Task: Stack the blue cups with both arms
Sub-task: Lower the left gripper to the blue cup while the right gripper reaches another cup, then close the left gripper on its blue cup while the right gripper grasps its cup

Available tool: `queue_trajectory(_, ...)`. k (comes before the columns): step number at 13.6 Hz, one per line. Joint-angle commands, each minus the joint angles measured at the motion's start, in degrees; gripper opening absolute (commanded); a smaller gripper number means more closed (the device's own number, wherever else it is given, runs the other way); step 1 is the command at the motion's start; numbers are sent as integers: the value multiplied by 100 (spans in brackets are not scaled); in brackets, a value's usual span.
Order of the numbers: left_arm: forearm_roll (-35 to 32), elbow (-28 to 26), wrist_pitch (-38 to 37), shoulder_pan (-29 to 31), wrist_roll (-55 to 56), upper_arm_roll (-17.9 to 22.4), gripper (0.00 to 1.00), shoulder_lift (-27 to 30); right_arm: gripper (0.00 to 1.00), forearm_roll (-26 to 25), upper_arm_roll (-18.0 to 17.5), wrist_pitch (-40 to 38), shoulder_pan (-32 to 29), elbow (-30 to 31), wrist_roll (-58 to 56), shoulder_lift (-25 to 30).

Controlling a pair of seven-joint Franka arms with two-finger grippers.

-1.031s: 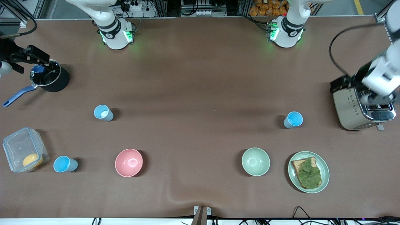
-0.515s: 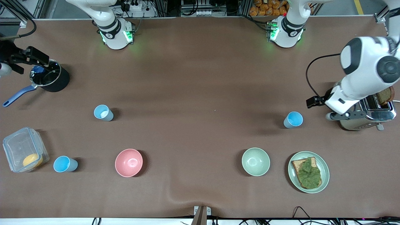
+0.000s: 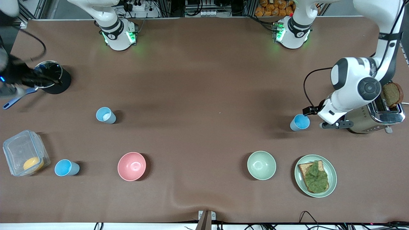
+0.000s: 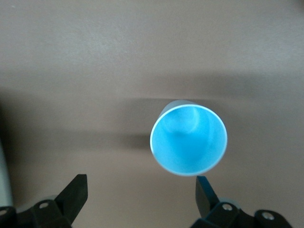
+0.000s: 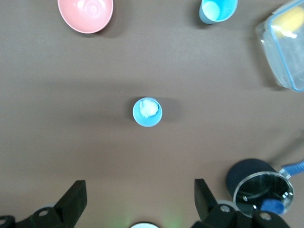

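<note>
Three blue cups stand on the brown table. A sky-blue cup (image 3: pixel 299 122) stands next to the toaster, and my left gripper (image 3: pixel 332 124) hangs open just beside it, above the table. In the left wrist view this cup (image 4: pixel 188 140) lies just past the gripper (image 4: pixel 140 194), close to one fingertip (image 4: pixel 206 190). A paler cup with a whitish inside (image 3: pixel 105 115) stands toward the right arm's end and shows in the right wrist view (image 5: pixel 147 111). Another sky-blue cup (image 3: pixel 66 167) stands nearer the camera. My right gripper (image 3: pixel 19 80) is open (image 5: pixel 138 199), high beside the black pot.
A black pot (image 3: pixel 52 81) with a blue handle, a clear lidded container (image 3: pixel 24 153), a pink bowl (image 3: pixel 131 166), a pale green bowl (image 3: pixel 261 165), a plate (image 3: pixel 332 172) with toast and a leaf, and a toaster (image 3: pixel 372 118) with bread stand around the table.
My left arm has swung from over the toaster toward the sky-blue cup and now hangs beside it. My right arm has shifted by the pot and is blurred.
</note>
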State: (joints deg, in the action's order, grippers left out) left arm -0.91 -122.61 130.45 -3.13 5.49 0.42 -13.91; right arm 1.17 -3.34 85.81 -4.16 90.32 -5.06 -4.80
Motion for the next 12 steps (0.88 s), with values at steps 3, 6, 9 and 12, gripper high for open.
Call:
queue_trajectory(3,-40,-9,508,23,-66,-24,100,-410,100,15,-62,207,178,29,49,-485)
queue_trajectory(6,-32,35,604,23,-48,-33,82,-603,100,-38,-62,1258,468,1080,49,-251)
queue_trajectory(9,-23,53,622,6,-31,-42,44,-674,100,-29,-70,2454,487,2223,49,-118)
queue_trajectory(12,-23,53,622,-12,-30,-42,13,-683,100,-29,-62,3089,460,2884,57,-91)
